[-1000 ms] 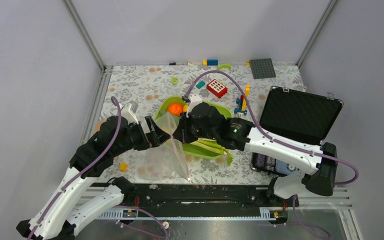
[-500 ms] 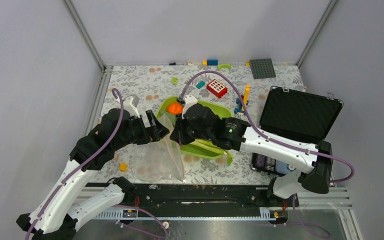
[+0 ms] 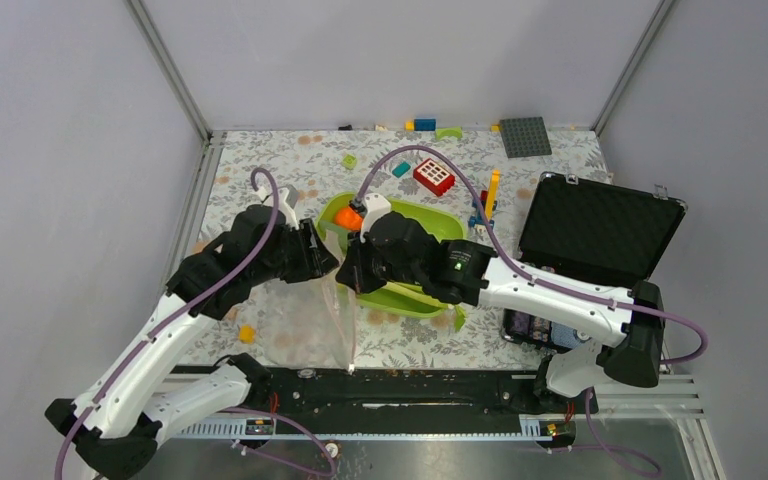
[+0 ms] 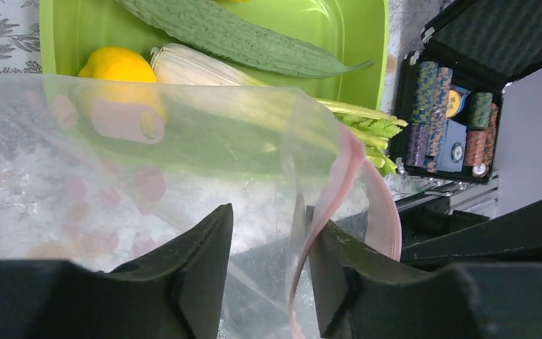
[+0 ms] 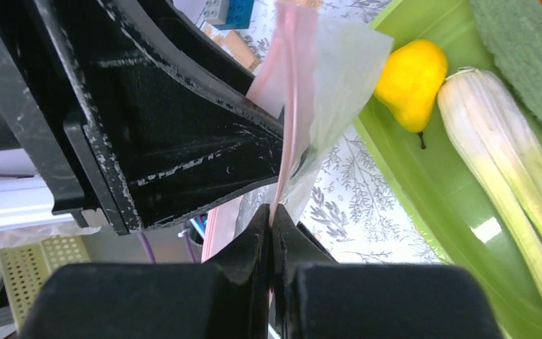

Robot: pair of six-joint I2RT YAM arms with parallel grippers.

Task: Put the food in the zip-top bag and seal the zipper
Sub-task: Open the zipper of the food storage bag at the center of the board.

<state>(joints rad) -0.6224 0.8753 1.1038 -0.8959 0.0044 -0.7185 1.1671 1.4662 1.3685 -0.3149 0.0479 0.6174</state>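
Note:
The clear zip-top bag (image 3: 310,320) hangs upright at the lime-green tray's (image 3: 430,215) left end. My right gripper (image 5: 272,215) is shut on its pink zipper (image 5: 293,85) at the mouth edge. My left gripper (image 4: 268,219) faces it from the left. Its jaws stand apart, with bag film (image 4: 148,155) and the zipper (image 4: 339,183) between them, the strip lying against the right finger. In the tray lie a yellow fruit (image 4: 116,65), the dark green cucumber (image 4: 233,39) and the leek (image 4: 197,70). The orange-red fruit (image 3: 346,217) sits at the tray's far left end.
An open black case (image 3: 600,230) holding poker chips (image 4: 452,113) stands right of the tray. Loose bricks (image 3: 434,177) and a grey baseplate (image 3: 525,136) lie at the back. A small yellow brick (image 3: 247,333) lies left of the bag.
My left gripper has moved up to the bag's mouth and narrowed its jaws around the edge. The right gripper has shifted slightly left, still holding the bag, which now hangs narrower.

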